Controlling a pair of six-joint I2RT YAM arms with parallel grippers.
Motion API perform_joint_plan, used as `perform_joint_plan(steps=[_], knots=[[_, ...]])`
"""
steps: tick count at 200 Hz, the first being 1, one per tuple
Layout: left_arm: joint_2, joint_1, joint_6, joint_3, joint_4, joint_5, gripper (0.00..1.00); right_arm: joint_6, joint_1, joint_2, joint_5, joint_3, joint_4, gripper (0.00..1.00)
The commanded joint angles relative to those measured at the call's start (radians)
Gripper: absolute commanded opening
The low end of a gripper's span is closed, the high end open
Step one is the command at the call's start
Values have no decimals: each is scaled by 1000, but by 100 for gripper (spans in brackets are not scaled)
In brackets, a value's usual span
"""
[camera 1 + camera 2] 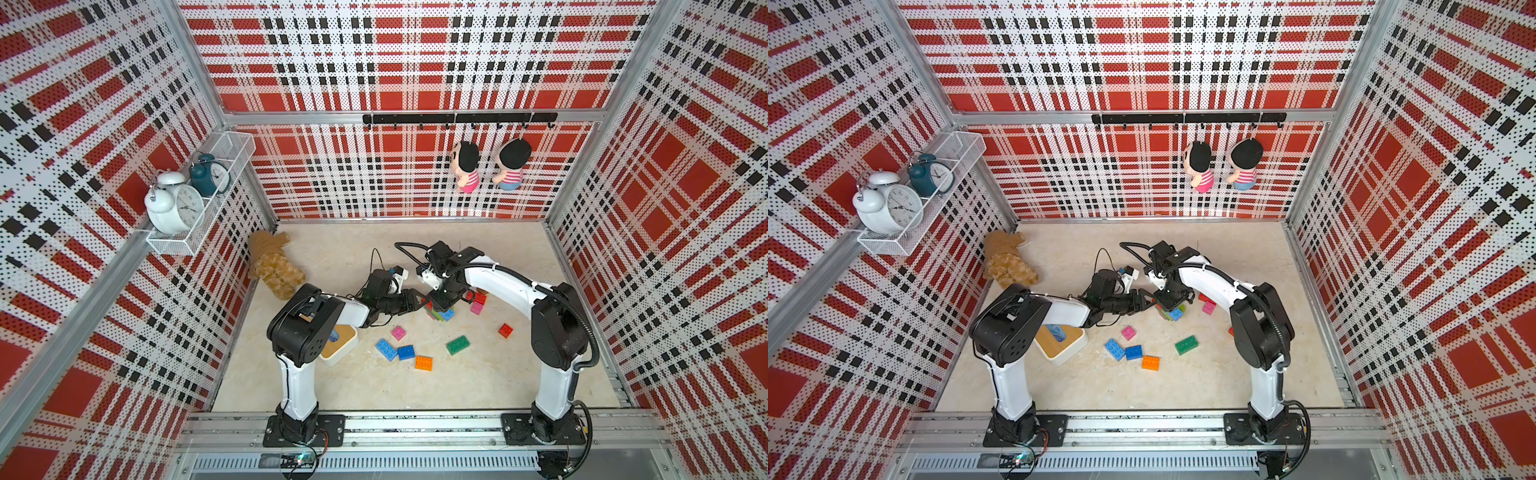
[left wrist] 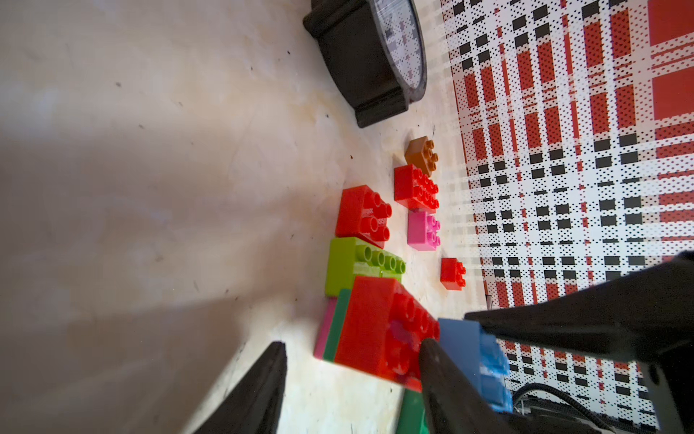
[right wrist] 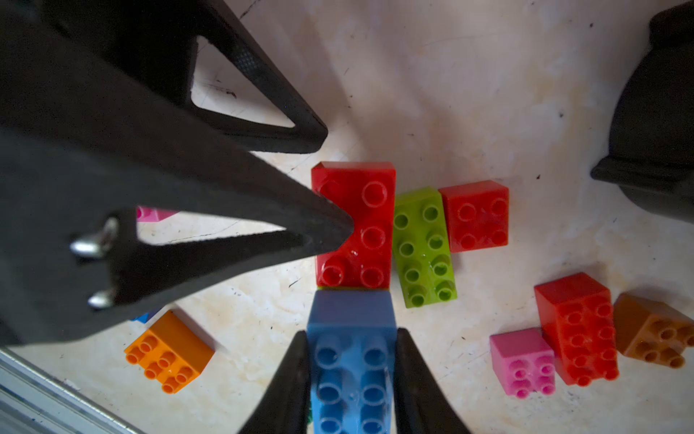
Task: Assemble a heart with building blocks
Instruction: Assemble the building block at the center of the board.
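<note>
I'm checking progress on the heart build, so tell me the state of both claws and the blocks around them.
red block: studs up, stacked on a green block.
blue block: gripped, its end against the red block.
lime block: studs up, beside the red block, ungripped.
orange block: loose, studs up, untouched.
left claw: open, one fingertip on the red block's studs.
right claw: shut on the blue block.

Right gripper (image 3: 352,334) pinches blue block (image 3: 351,360), its end butted against red block (image 3: 356,225).
Left gripper (image 3: 335,182): fingers apart, one tip on the red block's studs. Green block (image 3: 424,248) touches the red block's side; orange block (image 3: 169,351) lies apart.
</note>
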Motion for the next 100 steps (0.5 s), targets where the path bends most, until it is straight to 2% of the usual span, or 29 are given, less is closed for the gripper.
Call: perform_joint_plan(steps=[1,100], knots=[[33,5,14,0,-34,-27,59,-43,7,94,80,-89,-65,0],[29,5,19,8,-41,-21,59,54,-31,173,-72,-107,-47,0]])
